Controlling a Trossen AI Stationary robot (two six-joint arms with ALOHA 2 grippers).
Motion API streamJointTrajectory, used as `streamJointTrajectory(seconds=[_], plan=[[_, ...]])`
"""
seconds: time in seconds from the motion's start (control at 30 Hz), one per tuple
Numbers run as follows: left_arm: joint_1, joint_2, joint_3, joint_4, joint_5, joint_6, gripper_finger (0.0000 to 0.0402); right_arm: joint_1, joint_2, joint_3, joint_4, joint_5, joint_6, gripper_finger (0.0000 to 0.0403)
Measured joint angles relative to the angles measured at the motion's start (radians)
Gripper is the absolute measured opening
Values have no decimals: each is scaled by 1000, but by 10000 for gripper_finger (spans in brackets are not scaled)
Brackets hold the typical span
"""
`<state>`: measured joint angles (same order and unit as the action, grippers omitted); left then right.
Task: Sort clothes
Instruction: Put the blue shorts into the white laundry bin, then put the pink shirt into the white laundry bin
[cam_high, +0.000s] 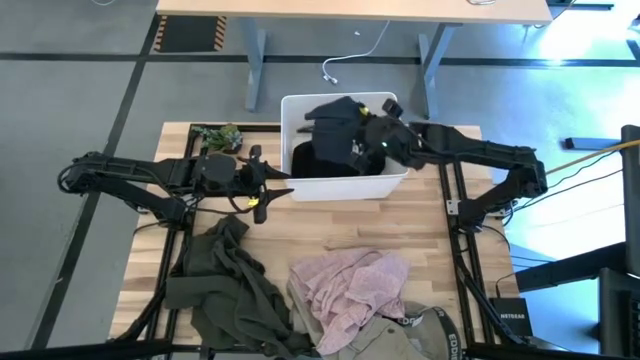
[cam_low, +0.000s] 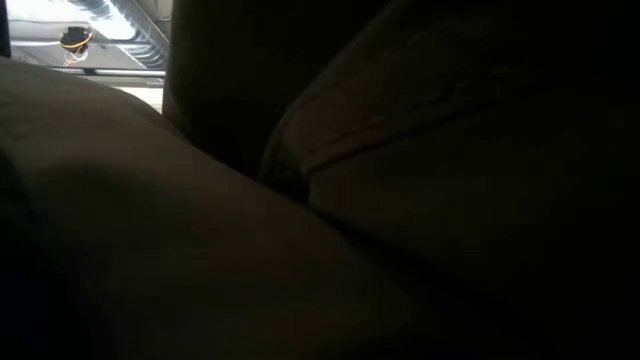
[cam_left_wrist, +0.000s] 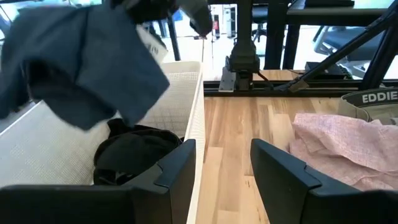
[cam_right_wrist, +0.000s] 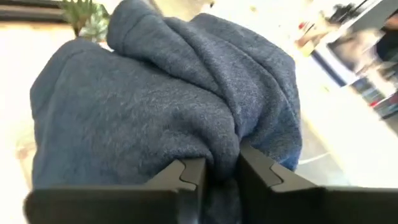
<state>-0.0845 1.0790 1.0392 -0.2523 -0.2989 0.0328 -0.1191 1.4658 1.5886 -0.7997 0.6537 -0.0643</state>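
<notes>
A: From overhead, where does the right gripper (cam_high: 368, 135) sit?
B: Above the white rectangular plastic bin (cam_high: 345, 186), with the navy blue fleece garment (cam_high: 335, 118) hanging from it over the bin's far half. A black fabric garment (cam_high: 318, 160) lies inside the bin, partly covered by the arm.

A: And the left gripper (cam_high: 262, 187)?
B: Just beside the bin's left wall, over the wooden table (cam_high: 440, 250), fingers apart and empty. Nearer the front lie the large olive-green garment (cam_high: 225, 280), the pale pink crumpled garment (cam_high: 350, 285) and the beige garment with a black lettered strap (cam_high: 425, 335), which is cut off at the table's front edge. A small green plant-like clump (cam_high: 218, 136) sits at the far left corner.

A: The low view?
B: Almost all dark; soft folds block the lens and I cannot tell which garment it is.

A: Left wrist view?
B: Open fingers (cam_left_wrist: 177, 168) straddle the bin's rim, the navy piece (cam_left_wrist: 87, 62) dangles above, its top cut off, and the black one (cam_left_wrist: 134, 152) lies below.

A: Right wrist view?
B: Fingers (cam_right_wrist: 186, 174) pinched on a fold of navy fleece (cam_right_wrist: 161, 106), which hides nearly everything beyond.
</notes>
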Motion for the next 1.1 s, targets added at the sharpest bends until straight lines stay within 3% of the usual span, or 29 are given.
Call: streamJointTrajectory(seconds=[0.2, 0.5, 0.6, 0.87, 1.1], plan=[[0, 0, 0, 0, 0, -6, 149, -48, 21, 0, -90, -142, 79, 123], [-2, 0, 0, -8, 1, -27, 149, -17, 19, 47, -244, -105, 100, 200], [-2, 0, 0, -8, 1, -29, 149, 4, 19, 101, -309, -149, 132, 213], [-2, 0, 0, -8, 1, -29, 149, 153, 17, 188, -328, -467, 203, 218], [-2, 0, 0, -7, 1, -37, 149, 338, 51, 184, -342, -534, 299, 218]])
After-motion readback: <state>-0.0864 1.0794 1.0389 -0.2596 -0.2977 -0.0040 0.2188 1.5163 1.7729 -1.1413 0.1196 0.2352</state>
